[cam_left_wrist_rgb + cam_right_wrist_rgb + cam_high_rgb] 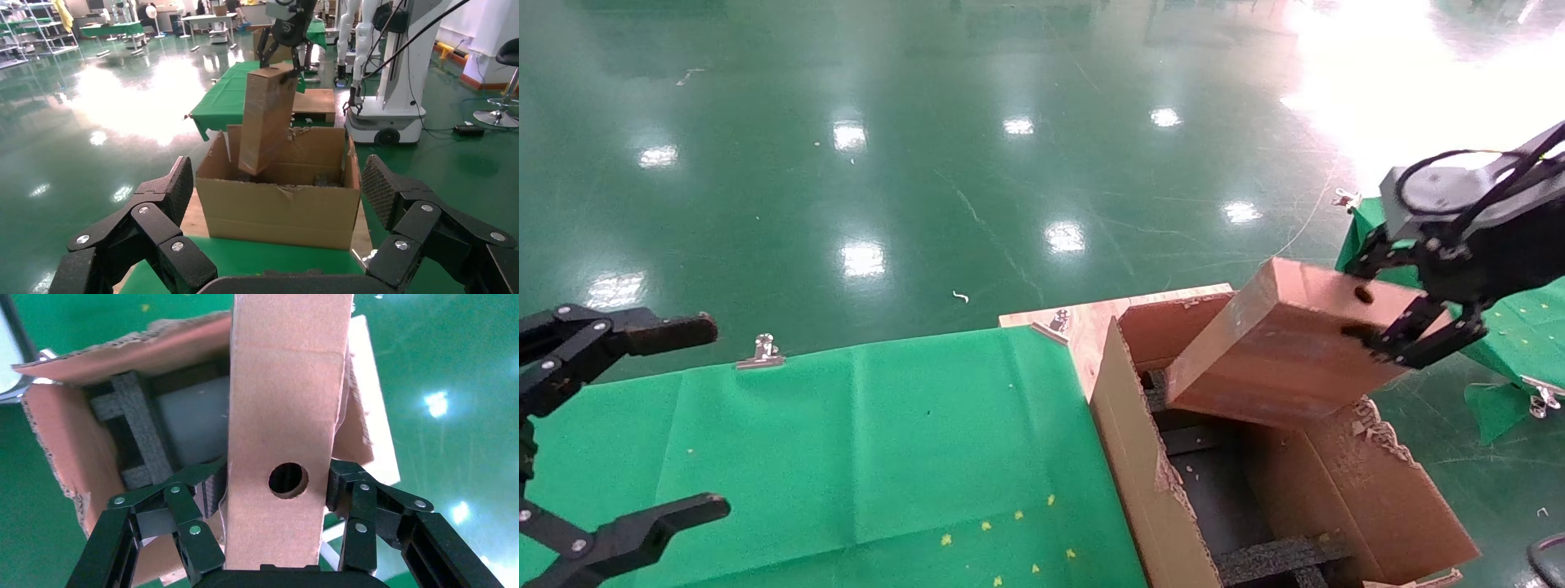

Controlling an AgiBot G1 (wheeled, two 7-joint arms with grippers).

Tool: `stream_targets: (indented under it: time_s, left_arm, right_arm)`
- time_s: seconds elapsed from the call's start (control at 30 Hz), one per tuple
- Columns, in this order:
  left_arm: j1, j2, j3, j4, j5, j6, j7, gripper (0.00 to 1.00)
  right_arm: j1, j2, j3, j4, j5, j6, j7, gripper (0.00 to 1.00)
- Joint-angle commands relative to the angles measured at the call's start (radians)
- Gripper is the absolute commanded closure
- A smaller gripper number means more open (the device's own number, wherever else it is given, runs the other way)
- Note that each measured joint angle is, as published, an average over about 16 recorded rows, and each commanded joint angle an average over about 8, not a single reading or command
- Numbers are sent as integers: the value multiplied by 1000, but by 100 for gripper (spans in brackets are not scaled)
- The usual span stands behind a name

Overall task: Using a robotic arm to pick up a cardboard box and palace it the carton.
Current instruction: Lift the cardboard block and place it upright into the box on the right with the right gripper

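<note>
The right gripper [1406, 314] clamps the box [1279, 351] by its narrow end, one finger [202, 490] on each broad face beside the round hole [288, 479]. The box hangs tilted, its lower end dipping into the far part of the carton [1140, 482], at about 3 o'clock in the head view. Black foam [1279, 555] lies inside the carton. The left gripper [625, 425] is spread wide and empty at 8 o'clock, over the green cloth [887, 441].
</note>
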Motion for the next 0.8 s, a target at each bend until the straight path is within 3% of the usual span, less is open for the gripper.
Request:
stream_targets:
  time_s: [0.03,0.33,0.53,0.8]
  left_arm:
    - [0,0,0,0,0,0,0,0]
    - [0,0,0,0,0,0,0,0]
    - [0,0,0,0,0,0,0,0]
    - [0,0,0,0,0,0,0,0]
  right_arm:
    - [21,9,-25,-8,-2,2,6,100]
    - [-8,22,-111,-32,5,35,125,100]
    - [-75,57,-130,-18,33,119,327,100]
    - [-123,155,-156,131,45,256,624,100]
